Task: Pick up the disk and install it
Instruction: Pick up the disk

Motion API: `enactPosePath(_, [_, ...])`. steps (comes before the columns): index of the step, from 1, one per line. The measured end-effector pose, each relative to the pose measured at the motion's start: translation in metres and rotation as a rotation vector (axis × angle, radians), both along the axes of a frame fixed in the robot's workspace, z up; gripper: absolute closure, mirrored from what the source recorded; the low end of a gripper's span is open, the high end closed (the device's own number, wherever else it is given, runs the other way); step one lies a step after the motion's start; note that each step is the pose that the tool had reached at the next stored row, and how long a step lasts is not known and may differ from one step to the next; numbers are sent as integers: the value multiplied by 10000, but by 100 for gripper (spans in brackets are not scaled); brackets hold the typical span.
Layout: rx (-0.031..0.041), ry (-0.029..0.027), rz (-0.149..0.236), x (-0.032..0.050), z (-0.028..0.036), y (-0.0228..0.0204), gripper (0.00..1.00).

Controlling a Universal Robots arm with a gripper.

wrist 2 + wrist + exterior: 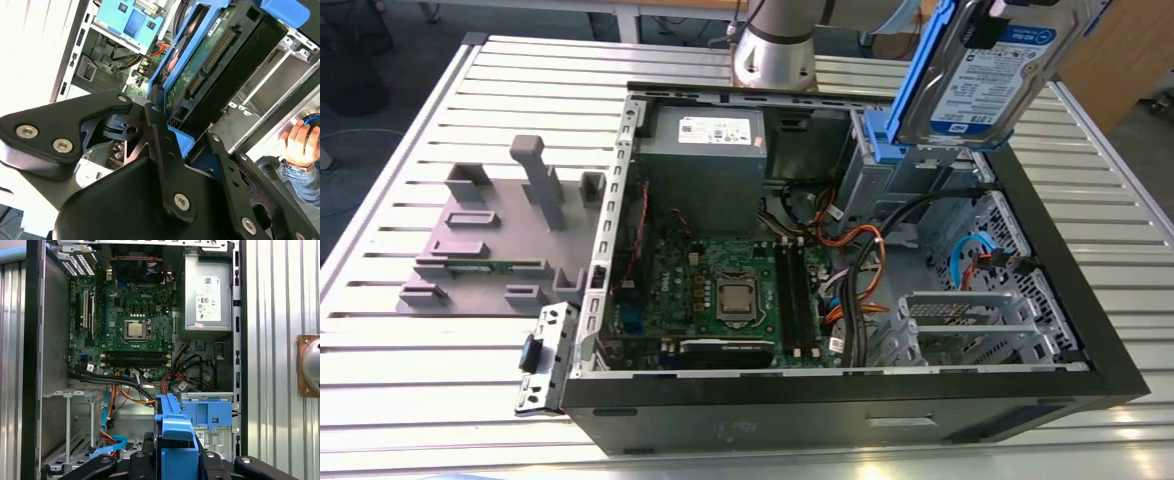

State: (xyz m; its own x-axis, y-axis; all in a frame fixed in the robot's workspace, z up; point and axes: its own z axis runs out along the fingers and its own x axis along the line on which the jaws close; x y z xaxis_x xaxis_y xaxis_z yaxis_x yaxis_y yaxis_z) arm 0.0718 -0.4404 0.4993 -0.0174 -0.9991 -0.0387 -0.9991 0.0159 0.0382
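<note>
The disk (987,70), a silver drive with a white-and-blue label in a bright blue bracket, hangs upright above the back right corner of the open computer case (1067,290). In the second wrist view my gripper (182,135) is shut on the disk (210,55), whose green circuit side and connectors face the camera. In the first wrist view the blue bracket of the disk (172,425) sits between the black fingers (145,442), above a blue drive bay (207,412) inside the case. That bay (907,155) lies just under the disk in the exterior view.
Inside the case are a grey power supply (707,150), a green motherboard (720,290), orange and black cables (854,260) and a metal cage (967,320). A grey fixture (494,230) stands on the slatted table at the exterior view's left. A person's hand (300,142) rests nearby.
</note>
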Motion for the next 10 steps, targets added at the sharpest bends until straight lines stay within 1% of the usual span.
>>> enactPosePath(10, [0,0,0,0,0,-22,63])
